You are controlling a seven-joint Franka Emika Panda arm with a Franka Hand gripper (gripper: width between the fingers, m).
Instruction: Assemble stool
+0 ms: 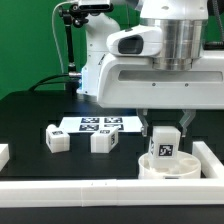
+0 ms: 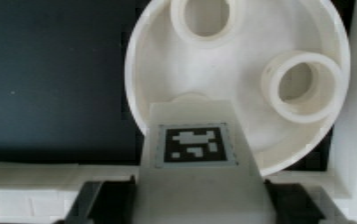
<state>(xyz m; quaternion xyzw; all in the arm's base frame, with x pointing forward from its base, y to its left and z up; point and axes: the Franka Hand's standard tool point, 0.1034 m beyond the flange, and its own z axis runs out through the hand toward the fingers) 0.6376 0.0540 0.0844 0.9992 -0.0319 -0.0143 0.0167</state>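
Observation:
The round white seat (image 1: 167, 168) lies on the black table at the front, on the exterior view's right. In the wrist view the seat (image 2: 228, 70) shows its underside with two round holes. My gripper (image 1: 163, 137) is shut on a white stool leg (image 1: 162, 147) with a black-and-white tag and holds it upright over the seat. In the wrist view the leg (image 2: 196, 150) sits between my fingers (image 2: 113, 200), its far end at or close to the seat. Two more white legs (image 1: 57, 139) (image 1: 102, 141) lie on the table to the exterior view's left.
The marker board (image 1: 95, 124) lies flat behind the two loose legs. White border rails run along the front edge (image 1: 100, 190) and the exterior view's right side (image 1: 212, 158). A white block (image 1: 3, 154) sits at the exterior view's left edge.

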